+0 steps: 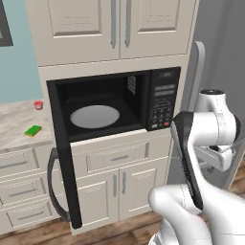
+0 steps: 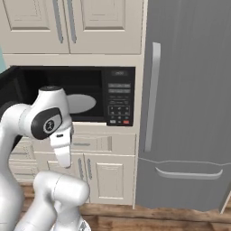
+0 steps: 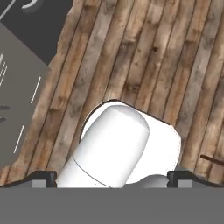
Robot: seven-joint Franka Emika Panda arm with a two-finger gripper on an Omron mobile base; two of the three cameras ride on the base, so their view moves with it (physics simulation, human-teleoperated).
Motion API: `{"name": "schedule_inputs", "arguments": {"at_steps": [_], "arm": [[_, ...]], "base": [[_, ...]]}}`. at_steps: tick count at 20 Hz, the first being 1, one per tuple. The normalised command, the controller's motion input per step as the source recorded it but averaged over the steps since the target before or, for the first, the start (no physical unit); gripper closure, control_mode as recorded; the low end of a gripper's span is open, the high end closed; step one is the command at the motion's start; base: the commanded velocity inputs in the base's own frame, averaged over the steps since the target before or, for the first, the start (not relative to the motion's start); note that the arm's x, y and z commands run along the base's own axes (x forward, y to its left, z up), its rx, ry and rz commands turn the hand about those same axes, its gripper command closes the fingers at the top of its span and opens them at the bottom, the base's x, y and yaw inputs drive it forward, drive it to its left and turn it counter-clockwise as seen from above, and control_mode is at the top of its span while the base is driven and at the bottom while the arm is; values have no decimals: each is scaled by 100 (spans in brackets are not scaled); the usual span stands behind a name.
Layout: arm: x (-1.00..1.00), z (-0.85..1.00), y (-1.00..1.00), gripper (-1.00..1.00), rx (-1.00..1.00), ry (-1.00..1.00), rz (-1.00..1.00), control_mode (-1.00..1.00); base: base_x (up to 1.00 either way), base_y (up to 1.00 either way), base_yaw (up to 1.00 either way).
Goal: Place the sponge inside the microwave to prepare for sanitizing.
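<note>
1. I see the sponge (image 1: 33,130) flat on the table (image 1: 14,122), green side up, near its front edge, left of the microwave (image 1: 115,103).
2. Small red cup (image 1: 38,105) sits further back on the table, well apart from the sponge.
3. Microwave door (image 1: 64,167) is swung wide open to the left, handle (image 1: 51,186) facing out. White turntable (image 1: 94,116) inside is bare. Button panel (image 1: 162,100) on the right side.
4. Grey fridge (image 2: 189,103) stands right of the microwave; cabinets (image 1: 115,24) above, drawers (image 1: 115,155) below.
5. Arm (image 1: 206,139) is folded up in front of the fridge, well apart from the sponge and table.
6. Claw (image 3: 112,177) is released: in the hand view the two tips (image 3: 43,177) sit far apart at the bottom corners, nothing between them. It looks down at the wood floor (image 3: 166,57).
</note>
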Motion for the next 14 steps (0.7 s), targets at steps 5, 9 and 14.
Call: {"name": "schedule_inputs", "arguments": {"at_steps": [5,9,14], "arm": [[3,0,-1,-100,-11,0,83,-100],[21,25,-15,-100,3,9,48,-100],[5,-1,-4,-100,4,5,5,-100]], "base": [[0,0,0],[0,0,0],[0,0,0]]}}
